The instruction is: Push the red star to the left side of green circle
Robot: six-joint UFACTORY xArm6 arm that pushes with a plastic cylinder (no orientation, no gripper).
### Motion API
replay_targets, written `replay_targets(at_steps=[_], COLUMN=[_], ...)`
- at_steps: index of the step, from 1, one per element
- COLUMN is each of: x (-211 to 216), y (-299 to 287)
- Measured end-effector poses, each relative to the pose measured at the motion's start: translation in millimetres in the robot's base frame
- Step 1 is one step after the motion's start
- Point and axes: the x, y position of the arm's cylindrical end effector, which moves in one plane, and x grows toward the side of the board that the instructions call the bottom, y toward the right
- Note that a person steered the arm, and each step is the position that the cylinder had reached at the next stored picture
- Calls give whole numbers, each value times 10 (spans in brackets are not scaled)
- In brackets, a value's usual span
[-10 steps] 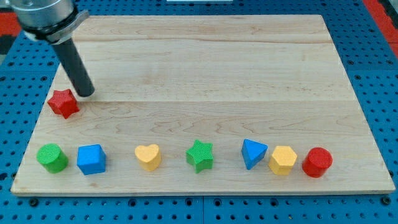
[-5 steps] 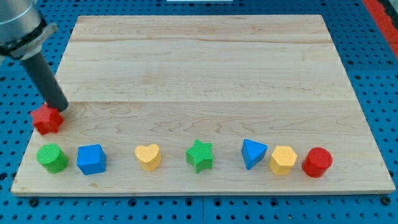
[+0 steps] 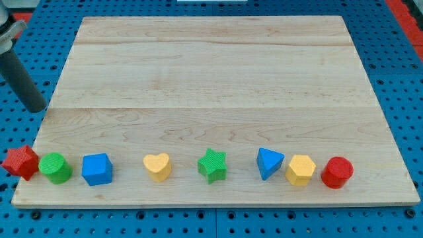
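No pincer here: only my tip, now apart from every block. Since a moment ago the red star has slid down, touching the green circle's left side, half off the bench; the task looks done.
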Motion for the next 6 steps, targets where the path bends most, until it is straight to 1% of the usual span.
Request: replay_targets(at_steps=[1, 2, 3, 4, 5, 6], x=[40, 188, 510, 961, 939, 512], y=[-6, -7, 4, -8, -8, 269])
